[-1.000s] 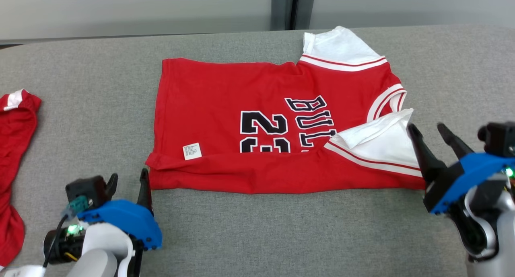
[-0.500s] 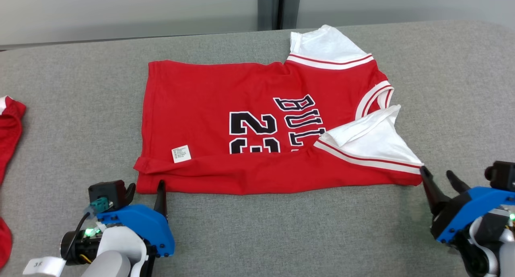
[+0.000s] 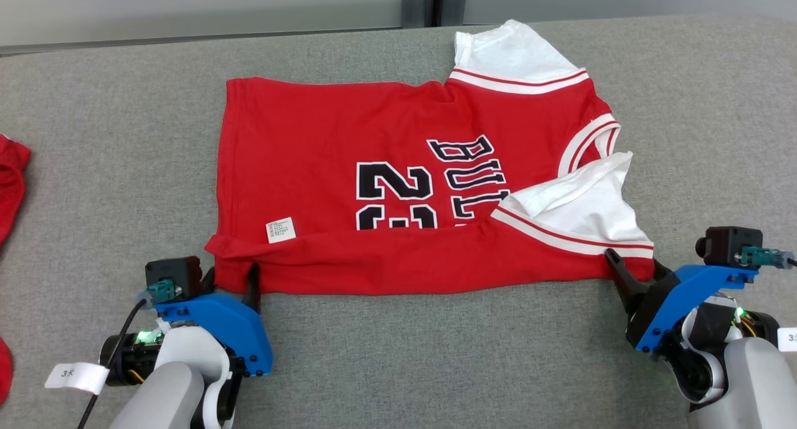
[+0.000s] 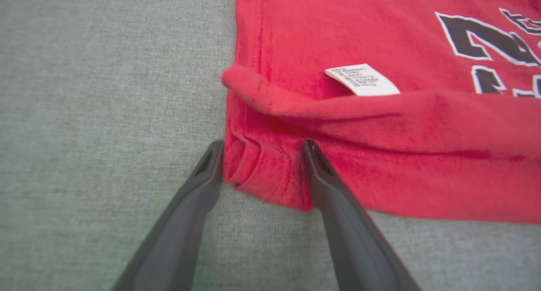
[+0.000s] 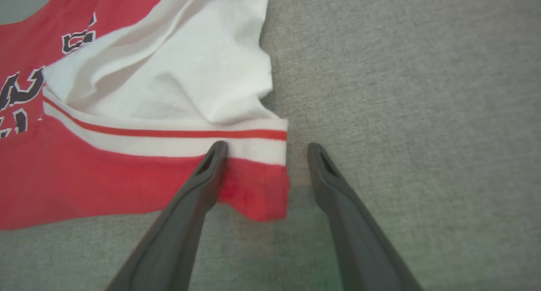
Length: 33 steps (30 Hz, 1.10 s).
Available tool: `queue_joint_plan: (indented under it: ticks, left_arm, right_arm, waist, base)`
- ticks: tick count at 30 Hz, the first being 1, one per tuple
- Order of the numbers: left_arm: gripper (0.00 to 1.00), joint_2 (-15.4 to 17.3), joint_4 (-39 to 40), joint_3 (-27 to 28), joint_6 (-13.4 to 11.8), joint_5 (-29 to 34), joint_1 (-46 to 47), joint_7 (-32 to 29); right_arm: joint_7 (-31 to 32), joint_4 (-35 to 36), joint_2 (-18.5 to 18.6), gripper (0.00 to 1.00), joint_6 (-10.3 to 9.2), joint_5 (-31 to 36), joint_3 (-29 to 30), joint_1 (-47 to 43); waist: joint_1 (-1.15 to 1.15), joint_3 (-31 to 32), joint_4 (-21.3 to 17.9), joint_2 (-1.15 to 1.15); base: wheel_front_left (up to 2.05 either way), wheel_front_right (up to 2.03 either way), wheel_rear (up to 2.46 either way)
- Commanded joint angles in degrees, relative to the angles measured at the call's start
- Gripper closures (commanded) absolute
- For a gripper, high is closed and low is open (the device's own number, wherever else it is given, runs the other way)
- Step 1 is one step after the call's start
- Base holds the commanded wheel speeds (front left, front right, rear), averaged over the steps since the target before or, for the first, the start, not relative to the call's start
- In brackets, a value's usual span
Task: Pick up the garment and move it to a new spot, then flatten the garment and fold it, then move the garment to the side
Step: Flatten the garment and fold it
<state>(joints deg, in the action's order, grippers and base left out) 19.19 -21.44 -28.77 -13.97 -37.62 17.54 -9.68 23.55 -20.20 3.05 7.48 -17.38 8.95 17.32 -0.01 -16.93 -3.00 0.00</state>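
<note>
Red, soft, light: lies as a half-folded shirt (image 3: 398, 186) on the grey surface (image 3: 436, 354). Likely sags and slides unless pinched through all layers. Best taken at both near corners. Straddling near-left hem corner with left pincer (image 4: 262, 147) spread open, near-right with right pincer (image 5: 266, 149) likewise; nothing clamped yet.

Grey fabric-covered table (image 3: 398, 360). Red basketball jersey (image 3: 311, 130) spread flat at centre, its near long edge folded over, black number and lettering facing up. White sleeves (image 3: 585, 211) at the right end, white care label (image 3: 281, 229) near the left. Piece of red cloth (image 3: 9, 167) at the far left edge, well apart from it.
</note>
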Motion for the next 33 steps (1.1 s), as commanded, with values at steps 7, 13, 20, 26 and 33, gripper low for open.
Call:
queue_joint_plan:
  ticks: [7, 13, 20, 26, 33]
  left_arm:
    - [1.00, -1.0, -2.0, 0.4, 1.2, -2.7, -3.1, 0.2]
    - [1.00, 1.3, 5.3, 2.8, 0.1, -4.3, -7.5, 1.7]
    - [1.00, 5.5, 17.2, 3.9, -3.7, -4.8, -15.5, -0.9]
    - [1.00, 8.1, 24.0, 3.6, -7.1, -5.2, -21.0, -4.7]
    - [0.00, 9.2, 27.8, 3.4, -9.3, -4.9, -23.8, -6.4]
  right_arm:
    - [2.2, 1.9, -0.2, 1.00, 0.02, -0.5, -0.7, -2.1]
    - [5.8, 12.0, -0.1, 1.00, 0.02, -0.6, 0.9, -7.0]
    - [13.1, 23.8, 0.0, 1.00, 0.00, -0.9, 3.5, -15.4]
    - [16.7, 28.4, 0.0, 1.00, -0.01, -2.2, 4.5, -20.8]
    - [16.8, 27.7, -0.1, 0.00, 0.03, -4.0, 3.9, -22.8]
  waist:
    - [0.01, 1.2, 0.2, 0.00]
    - [0.01, 3.0, 0.0, 0.00]
    - [0.01, 4.4, 0.1, 0.00]
    - [0.01, 5.3, 0.3, 0.00]
    - [0.01, 6.0, 0.4, 0.00]
  base:
    - [0.00, 0.00, 0.00]
    - [0.00, 0.00, 0.00]
    - [0.00, 0.00, 0.00]
    - [0.00, 0.00, 0.00]
    - [0.00, 0.00, 0.00]
